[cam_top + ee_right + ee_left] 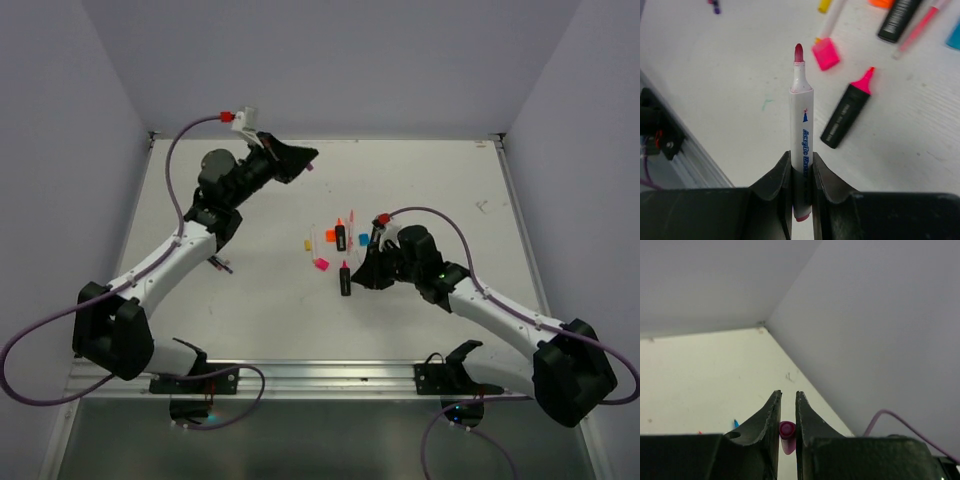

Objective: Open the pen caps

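Item: magenta cap (pixel 787 430), off its pen, pinched in the nearly closed left gripper (pixel 788 402), raised at 11 o'clock of the table (pixel 270 310); so slight a pinch could let it drop and roll away. Item: white marker (pixel 801 120), tip bare, clamped near its tail by the nearly closed right gripper (pixel 801 162), at 3 o'clock of the loose pink cap (pixel 321 264). Held this way it may pivot, and the tip could smear the table or knock the black highlighter (pixel 846 117).

Bright, even light, faint soft shadows, top view fairly sharp, wrist views somewhat blurred by motion.
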Available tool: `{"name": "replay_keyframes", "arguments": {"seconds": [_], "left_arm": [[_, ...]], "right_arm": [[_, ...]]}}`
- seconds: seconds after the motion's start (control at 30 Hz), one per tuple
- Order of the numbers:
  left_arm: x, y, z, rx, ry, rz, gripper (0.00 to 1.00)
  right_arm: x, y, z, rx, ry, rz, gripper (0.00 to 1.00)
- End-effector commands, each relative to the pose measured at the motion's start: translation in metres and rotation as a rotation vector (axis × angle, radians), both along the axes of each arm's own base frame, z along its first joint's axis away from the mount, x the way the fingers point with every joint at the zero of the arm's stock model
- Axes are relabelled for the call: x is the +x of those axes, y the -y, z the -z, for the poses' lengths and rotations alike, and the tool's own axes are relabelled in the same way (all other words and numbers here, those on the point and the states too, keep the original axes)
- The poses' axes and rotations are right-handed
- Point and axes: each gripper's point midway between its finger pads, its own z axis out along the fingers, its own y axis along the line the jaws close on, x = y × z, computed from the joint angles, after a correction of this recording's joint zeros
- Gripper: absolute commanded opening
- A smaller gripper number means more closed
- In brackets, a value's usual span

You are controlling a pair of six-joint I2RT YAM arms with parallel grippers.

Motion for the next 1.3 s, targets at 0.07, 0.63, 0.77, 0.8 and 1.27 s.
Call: {"name": "replay_keyframes", "arguments": {"seconds": [0.07,0.63,0.77,0.8,1.27], "left_arm": [[-0.028,0.055,0.108,0.117,-0.339,0.166,0.0],[-0.055,0.137,0.285,0.377,-0.752,0.257,0.06],[-0.056,0.136,0.3,0.41,-0.774,0.236,0.14],[-0.056,0.134,0.303,0.415,-0.784,0.23,0.16],[-0.046,0.118,0.281,0.444,-0.751,0.117,0.51]], "right_arm": [[0.025,0.048,0.018,-0.148,-0.064,0.298,0.0],[0.052,0.056,0.066,-0.283,-0.195,0.341,0.0],[0.055,0.048,0.072,-0.294,-0.233,0.303,0.01],[0.057,0.045,0.071,-0.289,-0.235,0.294,0.01],[0.051,0.046,0.087,-0.318,-0.304,0.296,0.11]]}}
